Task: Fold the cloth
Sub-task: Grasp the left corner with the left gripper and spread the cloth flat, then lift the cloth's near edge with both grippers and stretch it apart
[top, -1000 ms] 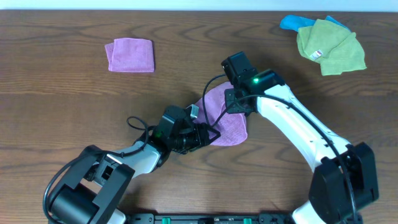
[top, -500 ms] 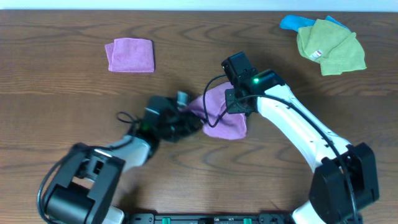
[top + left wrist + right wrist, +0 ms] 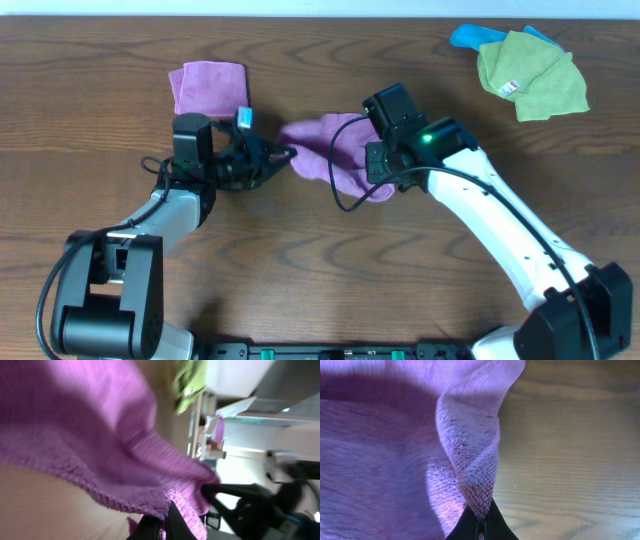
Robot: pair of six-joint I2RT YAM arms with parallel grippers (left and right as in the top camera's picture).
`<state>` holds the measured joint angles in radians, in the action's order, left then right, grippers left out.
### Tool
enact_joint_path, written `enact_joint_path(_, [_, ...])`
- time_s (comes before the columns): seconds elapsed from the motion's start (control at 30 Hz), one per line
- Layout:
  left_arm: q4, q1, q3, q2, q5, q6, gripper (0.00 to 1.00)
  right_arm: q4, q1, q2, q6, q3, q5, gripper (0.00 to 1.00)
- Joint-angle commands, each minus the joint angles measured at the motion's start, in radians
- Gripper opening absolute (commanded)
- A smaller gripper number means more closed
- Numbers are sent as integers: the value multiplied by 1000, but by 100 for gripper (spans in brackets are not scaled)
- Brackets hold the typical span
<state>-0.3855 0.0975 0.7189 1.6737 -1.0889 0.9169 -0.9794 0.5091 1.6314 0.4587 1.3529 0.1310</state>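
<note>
The violet cloth [image 3: 325,155] is stretched across the table's middle between both arms. My left gripper [image 3: 285,155] is shut on its left corner, raised over the wood. In the left wrist view the cloth [image 3: 100,450] fills the left and middle of the frame and its edge is pinched between the black fingers [image 3: 167,525]. My right gripper [image 3: 385,175] is shut on the cloth's right end. In the right wrist view a bunched corner of the cloth [image 3: 470,460] runs into the closed jaws [image 3: 480,527]. No white tag shows on the violet cloth.
A pinker folded square [image 3: 208,88] lies at the back left, just behind my left arm. A lime-green cloth [image 3: 530,72] over a blue one [image 3: 468,36] lies at the back right. Bare wood lies in front of the cloth.
My left gripper has pulled the cloth's corner far to the left and back, spreading the cloth out. My right gripper has risen slightly with its end.
</note>
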Motion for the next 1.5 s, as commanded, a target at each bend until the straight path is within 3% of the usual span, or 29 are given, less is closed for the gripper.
enact_joint_path(0.0, [122, 0, 6, -2, -30, -188, 6, -18, 14, -4, 37, 8, -4, 1])
enact_joint_path(0.53, [629, -49, 6, -2, -26, -654, 6, -64, 55, -4, 140, -182, 16, 2])
enact_joint_path(0.83, [738, -100, 6, -2, -30, -739, 5, -61, 55, -4, 162, -235, -13, 2])
enact_joint_path(1.1, [696, -99, 6, -2, -100, -711, 5, 14, 55, -17, 165, -234, -30, 2])
enact_joint_path(1.23, [567, -99, 13, -2, -115, -569, 6, 112, 55, -47, 165, -234, -5, 2])
enact_joint_path(1.47, [185, -99, 73, -2, -108, -219, 6, 350, 46, -79, 94, -230, 47, 4])
